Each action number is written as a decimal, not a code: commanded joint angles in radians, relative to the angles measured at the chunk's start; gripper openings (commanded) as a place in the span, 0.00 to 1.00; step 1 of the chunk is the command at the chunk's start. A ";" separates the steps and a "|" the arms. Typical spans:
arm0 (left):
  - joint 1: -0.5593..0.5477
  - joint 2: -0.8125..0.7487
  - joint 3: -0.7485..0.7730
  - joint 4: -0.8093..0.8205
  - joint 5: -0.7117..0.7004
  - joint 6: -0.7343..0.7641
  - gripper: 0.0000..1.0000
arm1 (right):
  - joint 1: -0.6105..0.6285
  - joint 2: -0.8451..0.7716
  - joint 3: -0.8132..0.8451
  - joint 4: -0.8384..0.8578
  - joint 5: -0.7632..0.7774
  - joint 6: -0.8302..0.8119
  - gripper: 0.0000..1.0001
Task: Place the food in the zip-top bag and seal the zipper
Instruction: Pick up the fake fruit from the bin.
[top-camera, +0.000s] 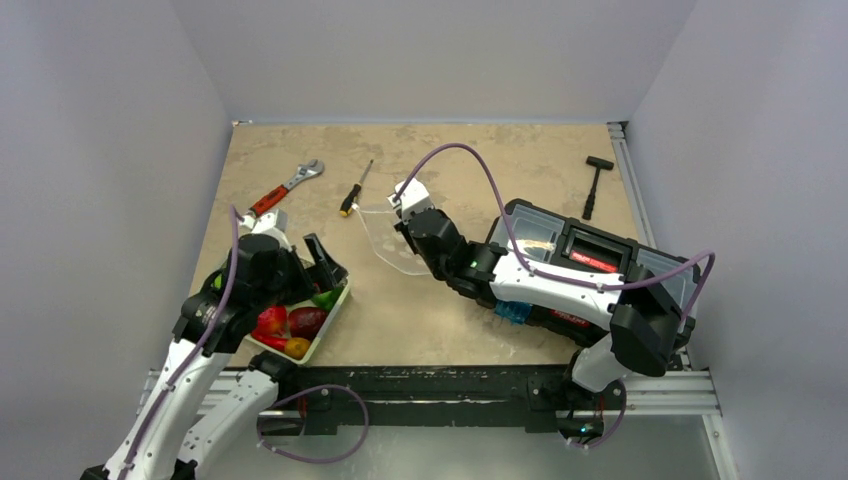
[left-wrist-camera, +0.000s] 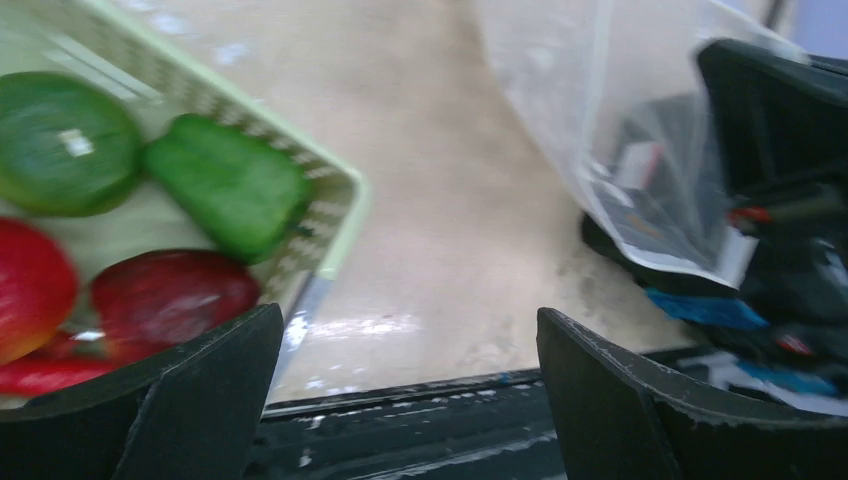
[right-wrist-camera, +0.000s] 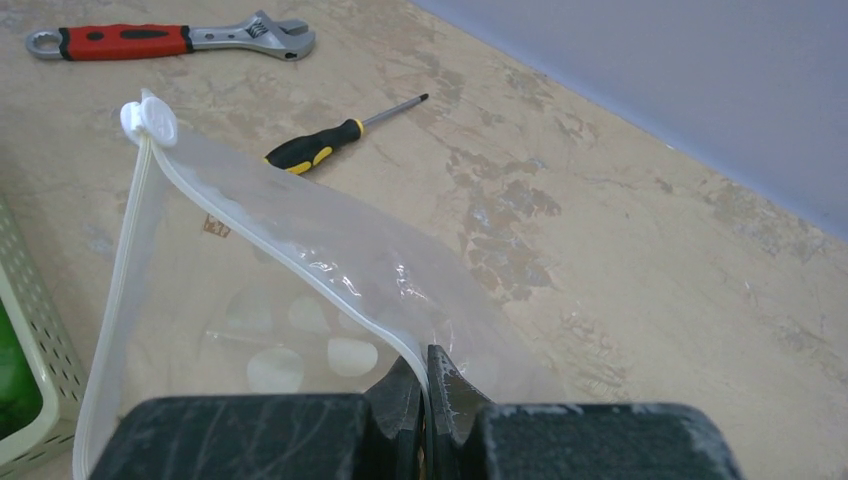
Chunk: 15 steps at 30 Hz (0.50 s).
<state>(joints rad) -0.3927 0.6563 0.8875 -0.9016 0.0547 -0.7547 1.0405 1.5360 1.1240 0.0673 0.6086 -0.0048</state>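
In the top external view, the left tool (top-camera: 312, 272) hangs over the pale green basket (top-camera: 335, 308) at the near left of the desk (top-camera: 450, 320). The food (top-camera: 290, 322) lies in the basket: red, maroon, green and orange pieces. The right tool (top-camera: 405, 213) holds the clear zip-top bag (top-camera: 385, 245) near mid-desk, just beside a yellow-handled screwdriver (top-camera: 355, 190). A red-handled wrench (top-camera: 290, 187) lies further left, and a black toolbox (top-camera: 580, 255) sits under the right arm.

In the left wrist view, the left tool's fingers are spread wide with nothing between them. The basket corner, with green and maroon food, is at the upper left. The bag hangs at the upper right, apart from the basket.

In the right wrist view, the right tool's fingers are pressed together, pinching the bag's mouth edge at the zipper (right-wrist-camera: 300, 268). The mouth gapes unsealed, facing the basket.
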 joint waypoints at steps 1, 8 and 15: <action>0.007 0.012 0.033 -0.265 -0.326 -0.049 0.97 | 0.000 0.000 -0.017 0.052 -0.015 0.037 0.00; 0.008 0.077 -0.020 -0.253 -0.573 -0.147 0.97 | 0.000 -0.011 -0.030 0.058 -0.023 0.041 0.00; 0.027 0.199 -0.063 -0.104 -0.698 -0.122 0.97 | 0.000 -0.047 -0.050 0.065 -0.025 0.041 0.00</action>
<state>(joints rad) -0.3889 0.7910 0.8459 -1.1137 -0.5205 -0.8776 1.0405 1.5375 1.0863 0.0845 0.5838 0.0242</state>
